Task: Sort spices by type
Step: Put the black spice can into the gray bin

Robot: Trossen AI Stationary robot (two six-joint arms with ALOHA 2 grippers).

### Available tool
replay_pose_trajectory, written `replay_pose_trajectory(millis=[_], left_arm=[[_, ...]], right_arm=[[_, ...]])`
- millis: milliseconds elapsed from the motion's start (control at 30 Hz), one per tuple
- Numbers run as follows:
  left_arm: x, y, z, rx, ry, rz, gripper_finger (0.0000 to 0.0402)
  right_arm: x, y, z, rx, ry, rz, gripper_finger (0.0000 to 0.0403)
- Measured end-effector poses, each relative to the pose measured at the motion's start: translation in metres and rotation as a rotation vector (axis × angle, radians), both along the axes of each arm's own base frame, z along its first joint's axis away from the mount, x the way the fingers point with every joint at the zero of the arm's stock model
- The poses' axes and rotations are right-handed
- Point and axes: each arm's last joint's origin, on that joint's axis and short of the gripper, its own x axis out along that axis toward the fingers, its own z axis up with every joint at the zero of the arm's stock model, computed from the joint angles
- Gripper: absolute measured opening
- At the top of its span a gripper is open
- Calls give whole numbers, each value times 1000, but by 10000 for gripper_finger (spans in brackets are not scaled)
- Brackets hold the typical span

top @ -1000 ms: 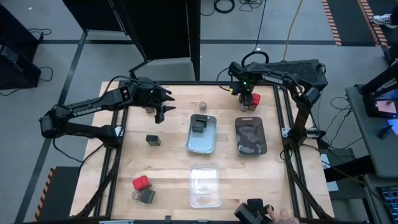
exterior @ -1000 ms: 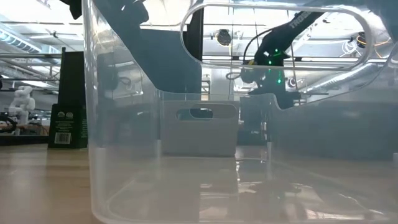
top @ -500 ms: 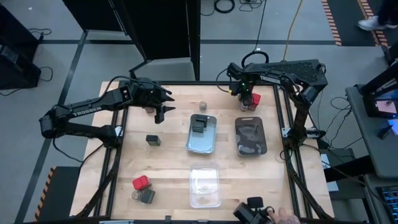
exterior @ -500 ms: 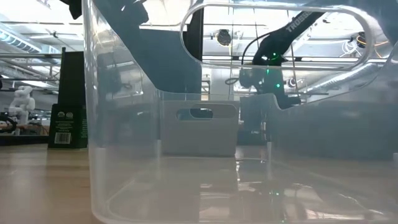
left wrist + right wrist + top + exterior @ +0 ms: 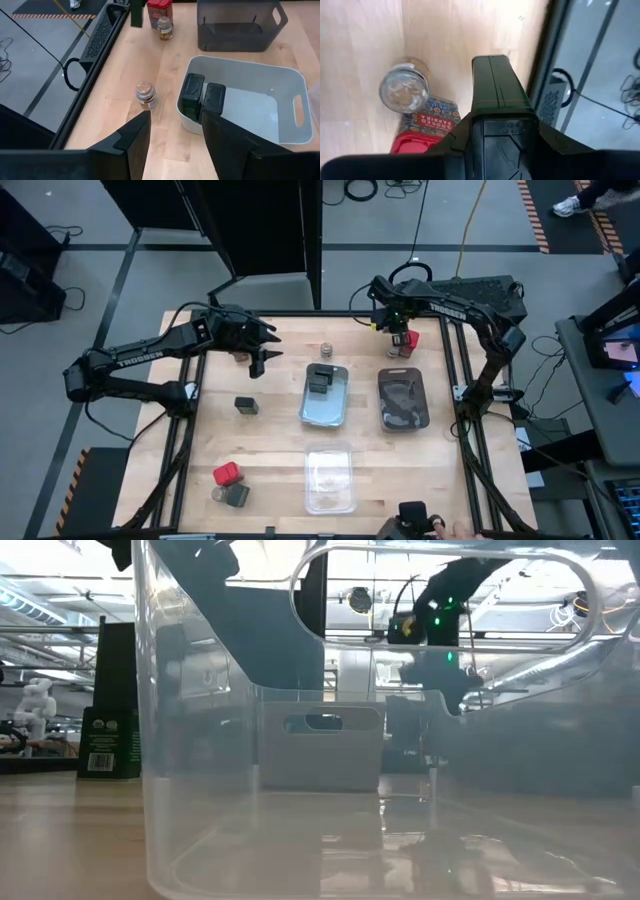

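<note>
Two dark grey blocks [image 5: 319, 381] sat in the light grey tray [image 5: 337, 412]. Left gripper [image 5: 262, 346] hovered, fingers spread and empty. Right gripper [image 5: 399, 332] pinched a dark block [image 5: 498, 82] above a red paprika block [image 5: 426, 130] and a small round jar [image 5: 403, 90]. Most spices were still scattered.

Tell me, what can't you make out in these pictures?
- Low view: a clear tray up against the lens veils most of the table.
- High view: the right gripper covers the spices beneath it.
- Right wrist view: the red tin is partly behind that gripper's dark block.
</note>
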Motion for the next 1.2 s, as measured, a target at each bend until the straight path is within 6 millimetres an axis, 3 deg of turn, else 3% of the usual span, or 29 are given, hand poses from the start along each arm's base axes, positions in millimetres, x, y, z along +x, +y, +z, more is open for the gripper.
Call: replay_pose_trajectory(millis=[467, 667, 933, 1200], left_arm=[[3, -2, 2, -77, -58, -30, 185], [15, -9, -11, -104, -195, -86, 185], [41, -20, -21, -15, -276, -81, 185], [88, -25, -38, 37, -206, -91, 185]], right_arm=[[39, 77, 71, 11, -267, 54, 104], [59, 113, 91, 98, -409, 103, 107], [71, 134, 100, 126, -525, 10, 106], [78, 139, 94, 272, -555, -54, 106]])
